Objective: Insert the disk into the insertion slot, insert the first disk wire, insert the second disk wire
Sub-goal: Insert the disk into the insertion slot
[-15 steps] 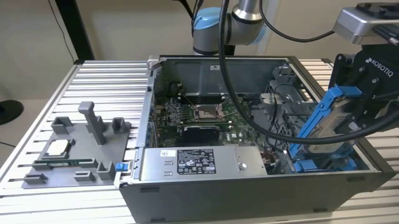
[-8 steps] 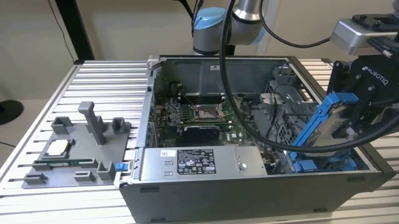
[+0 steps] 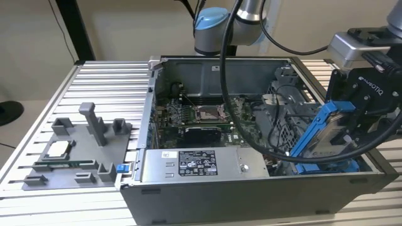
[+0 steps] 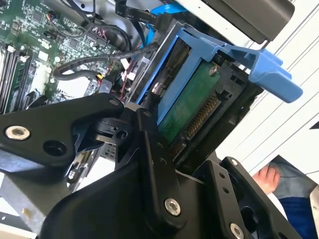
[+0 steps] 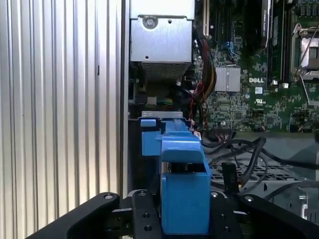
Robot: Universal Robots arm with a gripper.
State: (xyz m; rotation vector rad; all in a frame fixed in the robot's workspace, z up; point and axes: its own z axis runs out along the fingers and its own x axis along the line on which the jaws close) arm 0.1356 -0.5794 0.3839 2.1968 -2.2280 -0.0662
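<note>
The gripper [image 3: 355, 130] pinches the disk [image 3: 326, 140], whose long axis tilts steeply. Its lower end sits at the insertion slot [image 3: 328, 167], directly beneath the gripper.

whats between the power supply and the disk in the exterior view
In the exterior view, a thick black cable loops through the gap between the power supply and the tilted disk.

Open case [image 3: 251, 200] sitting on slatted table [image 3: 107, 75]. Motherboard [image 3: 201, 120] lying flat inside, power supply [image 3: 201, 165] lying beside it. Grey jig [image 3: 69, 165] resting at the exterior view's left of the case. Cables [image 5: 259, 149] trailing past the board's edge.
</note>
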